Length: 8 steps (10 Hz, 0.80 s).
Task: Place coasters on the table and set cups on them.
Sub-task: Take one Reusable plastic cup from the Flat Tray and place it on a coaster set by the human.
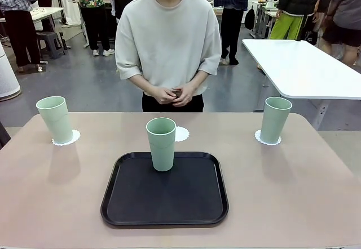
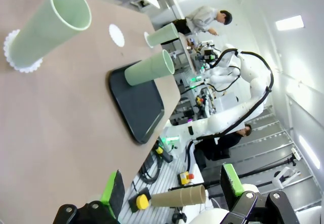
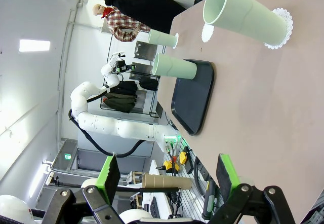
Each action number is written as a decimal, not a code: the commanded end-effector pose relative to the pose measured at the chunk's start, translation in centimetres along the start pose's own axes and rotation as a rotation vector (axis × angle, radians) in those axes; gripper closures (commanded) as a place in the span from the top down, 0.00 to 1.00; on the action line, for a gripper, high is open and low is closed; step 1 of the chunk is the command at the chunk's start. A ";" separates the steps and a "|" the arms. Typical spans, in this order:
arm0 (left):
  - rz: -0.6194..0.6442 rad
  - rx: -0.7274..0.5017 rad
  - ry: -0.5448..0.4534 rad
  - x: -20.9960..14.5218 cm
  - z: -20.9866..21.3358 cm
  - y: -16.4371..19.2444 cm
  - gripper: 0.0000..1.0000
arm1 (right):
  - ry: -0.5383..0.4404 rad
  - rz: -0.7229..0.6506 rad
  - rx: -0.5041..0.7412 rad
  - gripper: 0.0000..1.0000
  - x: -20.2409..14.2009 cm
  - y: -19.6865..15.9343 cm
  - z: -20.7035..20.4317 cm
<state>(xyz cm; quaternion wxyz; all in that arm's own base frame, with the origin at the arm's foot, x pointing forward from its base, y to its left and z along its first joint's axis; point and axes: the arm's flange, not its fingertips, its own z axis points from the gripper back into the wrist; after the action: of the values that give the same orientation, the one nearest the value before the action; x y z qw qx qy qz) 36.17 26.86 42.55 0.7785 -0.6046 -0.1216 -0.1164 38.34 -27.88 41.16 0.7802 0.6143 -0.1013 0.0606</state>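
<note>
The middle cup stood upright on the black tray, near its far edge. The one bare coaster lay just beyond that edge on the surface. The left cup sat on its own coaster and the right cup on another coaster, so the job looked two-thirds done, with the middle cup as the step in hand.

To do it well, I judged the cup should be taken across its upper body, where the taper gives the widest hold. It should then be lifted straight up over the tray's raised lip, carried the short way back and to the right, and lowered level onto the middle of the disc. A light, loose doily would slide if the base dragged it.

The left fingers were spread apart with nothing between them, well short of any cup. The right fingers were likewise spread and empty. The person's hands were clasped at the far side, clear of the surface.

From the front, the middle cup covered the bare coaster's left part, so its full outline could not be made out. The parts of the other two coasters under and behind the cups were hidden too, so centring could not be checked. A faint line ringed the middle cup, and I could not tell ridge from seam.
</note>
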 end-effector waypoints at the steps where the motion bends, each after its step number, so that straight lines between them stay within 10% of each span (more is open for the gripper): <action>1: 0.015 0.004 -0.025 0.2 0.0 -0.1 1.00 | 0.000 0.000 0.000 1.00 0.0 0.0 0.0; 5: 0.015 0.004 -0.025 0.2 0.0 -0.1 1.00 | 0.367 0.237 -0.336 1.00 3.7 14.6 -4.9; 8: 0.015 0.004 -0.025 0.2 0.0 -0.1 1.00 | 0.462 0.231 -0.418 1.00 8.3 16.7 -14.4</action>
<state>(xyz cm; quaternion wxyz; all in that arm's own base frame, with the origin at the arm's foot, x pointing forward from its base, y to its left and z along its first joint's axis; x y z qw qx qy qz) 36.18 26.85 42.48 0.7783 -0.6050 -0.1215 -0.1158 42.17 -11.59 58.13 0.8695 0.4110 -0.0120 0.2739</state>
